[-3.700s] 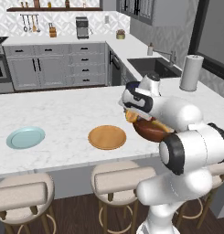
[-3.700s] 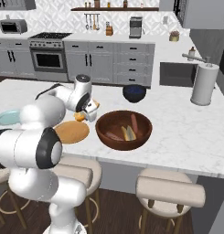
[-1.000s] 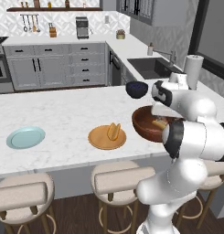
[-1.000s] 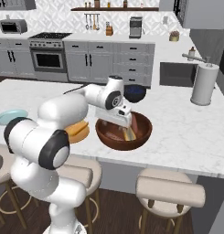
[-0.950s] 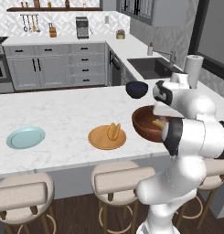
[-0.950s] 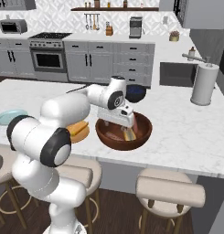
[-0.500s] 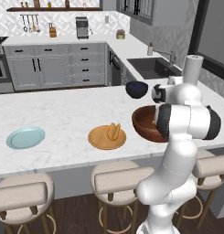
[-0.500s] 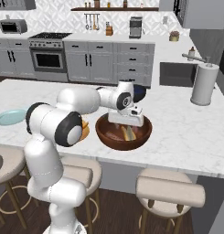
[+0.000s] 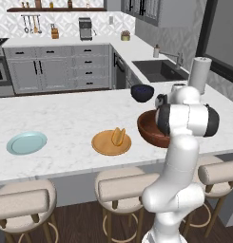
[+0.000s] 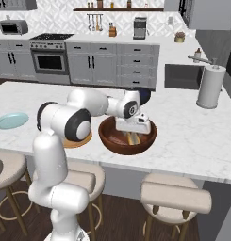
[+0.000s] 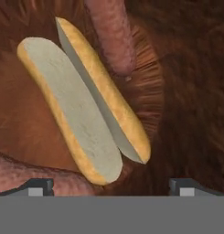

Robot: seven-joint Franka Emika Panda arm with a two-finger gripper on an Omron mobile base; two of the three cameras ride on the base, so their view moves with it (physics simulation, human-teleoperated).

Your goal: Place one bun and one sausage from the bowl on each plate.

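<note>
The arm folds low, gripper [image 11: 111, 185] pointing down, jaws spread wide

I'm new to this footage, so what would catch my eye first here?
The white arm, bent over the dark wooden bowl with its gripper down inside it. Close up, a split bun lies on the bowl's floor between two sausages. Leftwards, the orange plate already holds a bun.

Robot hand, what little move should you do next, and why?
Probably ease down onto the bun in the bowl and close. The gripper is open right above it, holding nothing, and the blue-green plate has no bun yet.
</note>
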